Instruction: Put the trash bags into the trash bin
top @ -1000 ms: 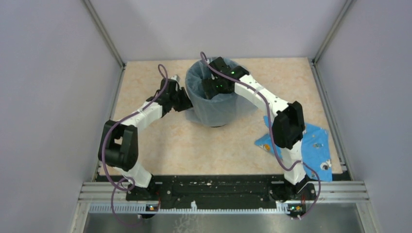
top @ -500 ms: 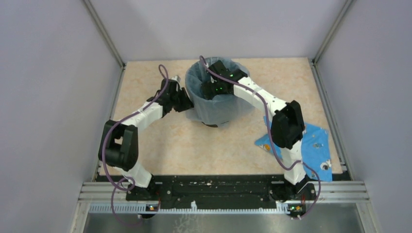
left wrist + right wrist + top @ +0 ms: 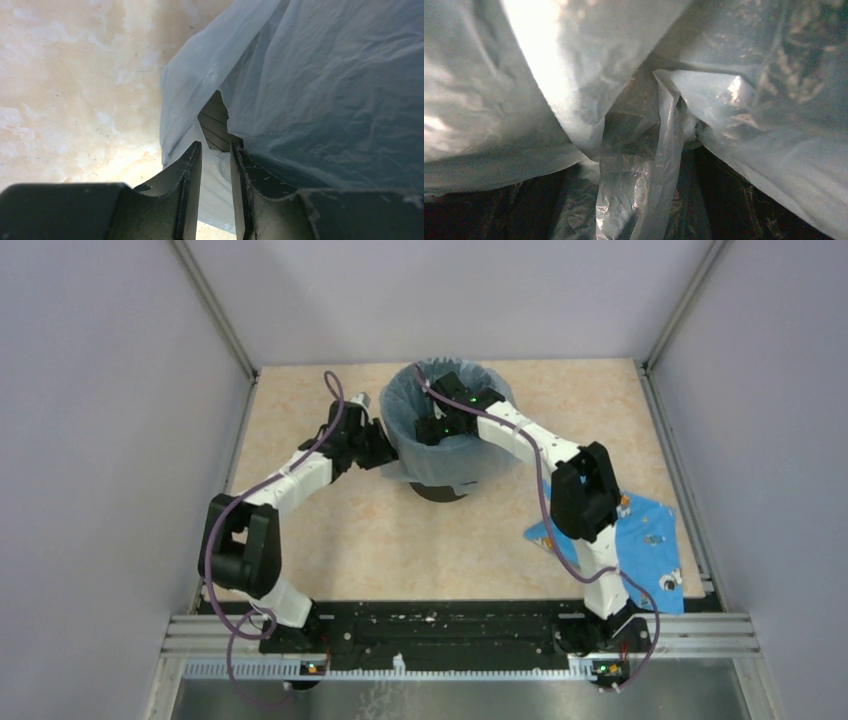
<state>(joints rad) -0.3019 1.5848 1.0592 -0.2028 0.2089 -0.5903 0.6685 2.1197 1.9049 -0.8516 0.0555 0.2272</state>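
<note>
The trash bag (image 3: 452,462) is draped over the round black trash bin (image 3: 440,493) at the back middle of the table. Only the bin's base shows below the film's hem. My left gripper (image 3: 388,457) is at the bin's left side, slightly open at the bag's hanging edge. In the left wrist view the film (image 3: 325,90) runs between the nearly closed fingers of the left gripper (image 3: 216,155). My right gripper (image 3: 437,430) reaches down inside the lined bin. In the right wrist view crumpled film (image 3: 649,165) fills the frame and veils the fingers.
A blue sheet (image 3: 648,545) with small items on it lies at the front right, beside the right arm's base. Grey walls close in the beige table (image 3: 330,540) on the left, back and right.
The right gripper has gone lower and a little left into the bin. The bag's hem has risen, baring the bin's black base. The left gripper has shifted slightly up.
</note>
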